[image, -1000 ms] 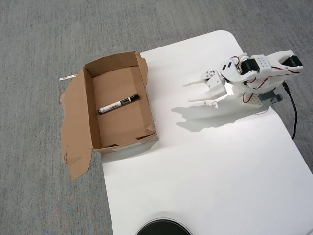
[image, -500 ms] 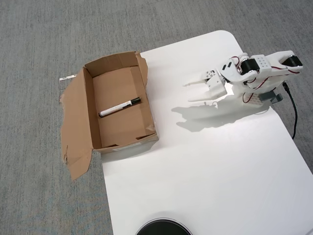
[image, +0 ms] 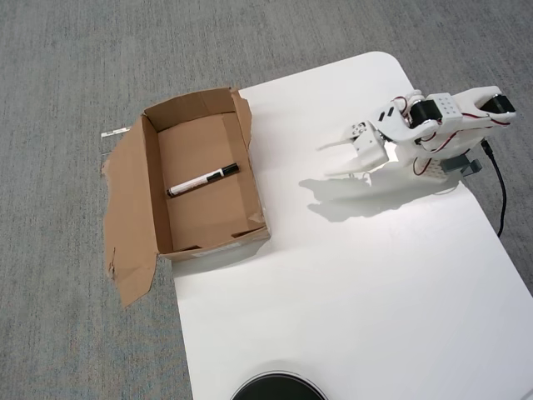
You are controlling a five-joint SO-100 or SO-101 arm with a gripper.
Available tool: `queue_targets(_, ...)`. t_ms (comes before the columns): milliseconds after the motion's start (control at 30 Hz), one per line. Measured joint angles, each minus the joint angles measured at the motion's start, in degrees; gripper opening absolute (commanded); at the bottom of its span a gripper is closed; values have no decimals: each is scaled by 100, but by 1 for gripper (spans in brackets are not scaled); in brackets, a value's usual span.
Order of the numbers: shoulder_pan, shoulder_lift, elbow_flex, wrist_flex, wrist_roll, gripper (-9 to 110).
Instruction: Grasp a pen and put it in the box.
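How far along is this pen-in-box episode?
Done: the pen lies flat on the floor of the box. In hand: nothing; the gripper is open and empty above the table, well clear of the box. Left: nothing visible, perhaps parking the arm.

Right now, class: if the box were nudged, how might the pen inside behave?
The pen looks round and slim, lying loose on the floor of the box, so it would probably roll. The low walls should likely stop it. It looks rigid and light.
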Motion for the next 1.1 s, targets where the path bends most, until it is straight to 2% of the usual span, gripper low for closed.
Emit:
queue_targets(233,0,0,0,1143,-360,22)
queue_targets(767,0,9,0,1433,-5607,22)
queue_targets(900,0,9,0,1433,-6117,22)
queue_targets(1100,0,9,0,1433,-6240,22)
